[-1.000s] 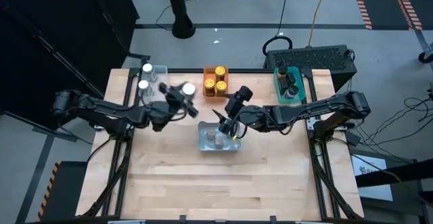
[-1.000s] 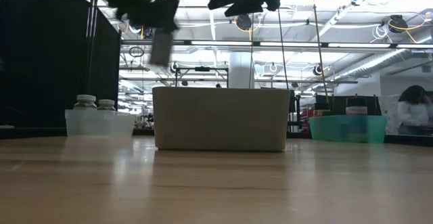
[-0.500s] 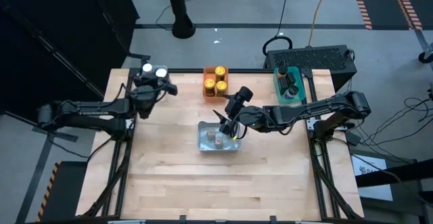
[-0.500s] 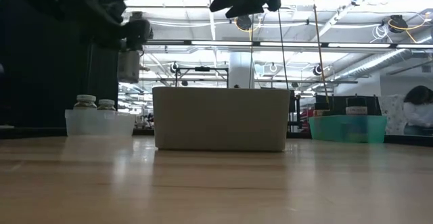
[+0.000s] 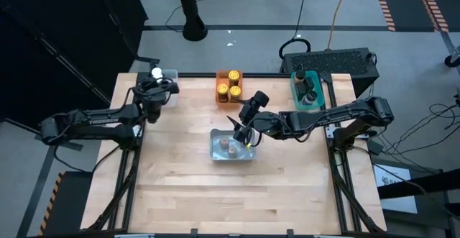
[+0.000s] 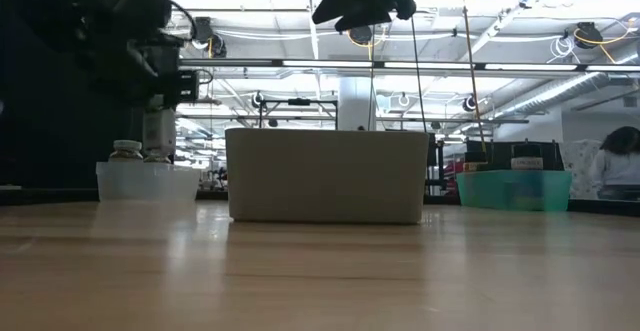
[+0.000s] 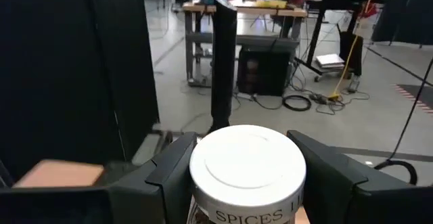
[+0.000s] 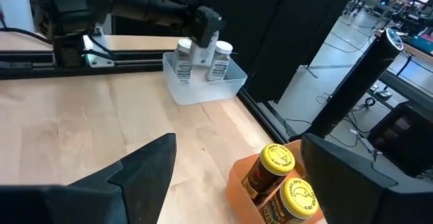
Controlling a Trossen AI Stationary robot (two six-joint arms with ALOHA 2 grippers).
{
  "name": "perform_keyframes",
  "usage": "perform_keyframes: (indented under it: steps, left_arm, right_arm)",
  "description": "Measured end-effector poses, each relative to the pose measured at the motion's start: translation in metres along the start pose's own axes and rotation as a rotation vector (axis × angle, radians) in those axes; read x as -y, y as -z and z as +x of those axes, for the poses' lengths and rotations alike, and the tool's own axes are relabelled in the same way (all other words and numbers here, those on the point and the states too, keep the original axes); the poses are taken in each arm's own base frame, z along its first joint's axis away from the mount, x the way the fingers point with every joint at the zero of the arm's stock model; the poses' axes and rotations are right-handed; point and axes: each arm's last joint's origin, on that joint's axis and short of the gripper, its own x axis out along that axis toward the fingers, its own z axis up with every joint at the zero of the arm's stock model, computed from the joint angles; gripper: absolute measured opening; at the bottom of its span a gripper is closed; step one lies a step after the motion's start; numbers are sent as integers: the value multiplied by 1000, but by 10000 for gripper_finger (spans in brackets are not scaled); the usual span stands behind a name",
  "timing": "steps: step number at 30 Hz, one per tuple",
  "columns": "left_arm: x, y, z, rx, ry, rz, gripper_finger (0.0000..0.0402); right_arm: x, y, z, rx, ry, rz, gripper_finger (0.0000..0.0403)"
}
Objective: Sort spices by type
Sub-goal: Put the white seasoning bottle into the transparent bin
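My left gripper (image 5: 156,89) is over the clear bin (image 5: 170,76) at the table's far left, shut on a white-lidded spice jar (image 7: 247,166). In the low view that jar (image 6: 157,131) hangs just above the bin (image 6: 148,182), beside a white-lidded jar (image 6: 126,151) standing inside. My right gripper (image 5: 241,131) is open above the centre bin (image 5: 231,147), which holds two brown-lidded jars. Gold-lidded jars (image 5: 230,87) stand in an orange bin, dark-lidded ones (image 5: 309,89) in a teal bin. My left gripper pinches the white-lidded jar between its two fingers (image 7: 174,176), one on each side of the jar's top, just below the lid's rim (image 7: 247,195). The jar stands upright and is lifted clear, its lower part level with the clear bin's rim (image 6: 150,167).
The bins stand along the far edge: clear (image 8: 203,82), orange (image 8: 270,183), teal (image 6: 515,189). The near half of the wooden table (image 5: 230,195) is bare wood. A person (image 6: 628,156) shows in the room beyond the table, far right.
My left gripper has carried the white-lidded jar from beside the centre bin toward the table's far left corner, then down over the clear bin. Its hold has stayed shut on the jar.
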Motion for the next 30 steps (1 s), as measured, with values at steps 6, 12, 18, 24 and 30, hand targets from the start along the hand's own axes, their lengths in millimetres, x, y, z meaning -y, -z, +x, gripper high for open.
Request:
perform_keyframes:
  steps: [6,12,18,24,30]
  left_arm:
    - [-2,14,4,-66,9,18,211]
    - [-1,27,11,-106,-32,50,211]
    - [3,40,15,-133,-61,45,214]
    - [4,49,18,-143,-88,91,228]
    - [5,55,20,-148,-103,76,232]
  right_arm:
    - [1,0,1,-1,4,-2,298]
    - [1,0,1,-2,4,-3,298]
    - [1,1,1,-7,5,-7,298]
    - [1,1,1,-7,5,-14,298]
    - [1,1,1,-7,4,-14,298]
